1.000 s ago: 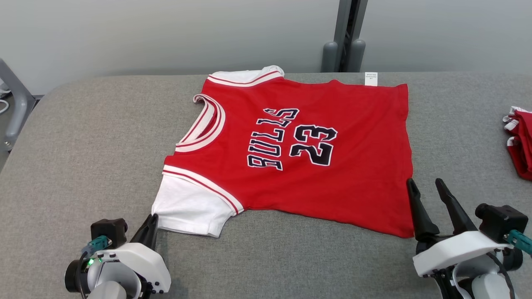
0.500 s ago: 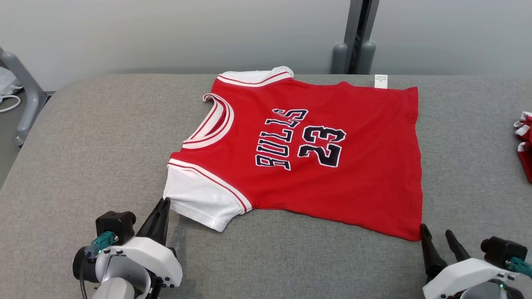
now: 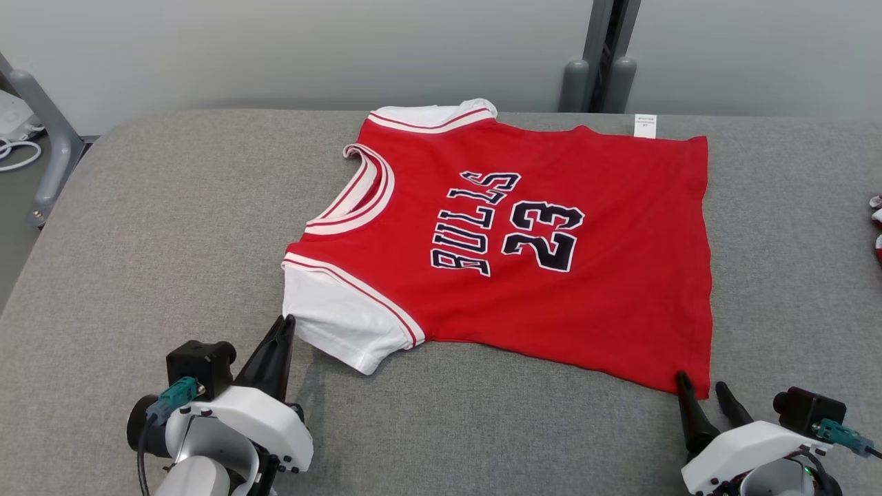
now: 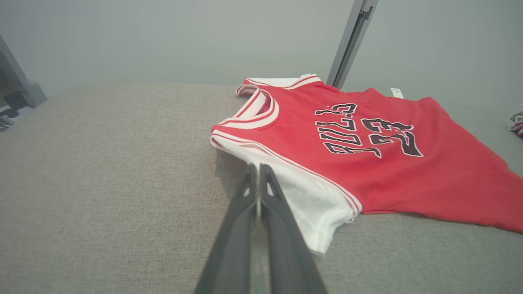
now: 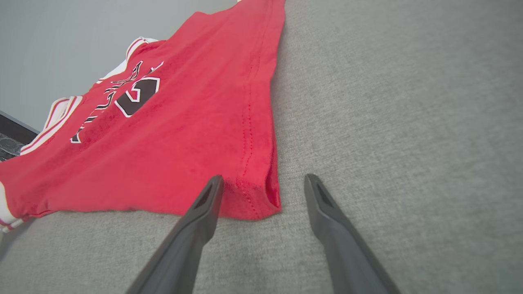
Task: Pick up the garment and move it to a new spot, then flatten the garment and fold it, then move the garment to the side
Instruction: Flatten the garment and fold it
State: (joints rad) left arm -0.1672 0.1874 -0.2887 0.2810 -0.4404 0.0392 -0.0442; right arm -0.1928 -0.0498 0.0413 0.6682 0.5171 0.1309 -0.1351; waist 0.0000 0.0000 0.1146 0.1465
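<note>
lining up for the fold, as i read it. nearest me, left gripper (image 3: 285, 324) is clenched tight, tips right at the near edge of the white sleeve (image 3: 337, 324), cloth visibly pinched between them. right gripper (image 3: 701, 383) is spread wide and grasping nothing, fingers straddling the near hem corner (image 5: 253, 200), low to the grey padded table (image 3: 172, 227). the garment (image 3: 510, 248) is a red jersey lying mid-table, front up, spread flat with the collar toward my left and the hem toward my right, only slight ripples along the near edge. so pick-and-move and flatten look done and fold has not started. next move calls for: left fingers need to stay shut on the sleeve edge, right needs to close on that corner, then both lift together and carry the near edge over toward the far one. further back, a care tag (image 3: 645, 126) sticks out of the far edge. another red and white cloth (image 3: 876, 234) sits at the far right, well apart.
</note>
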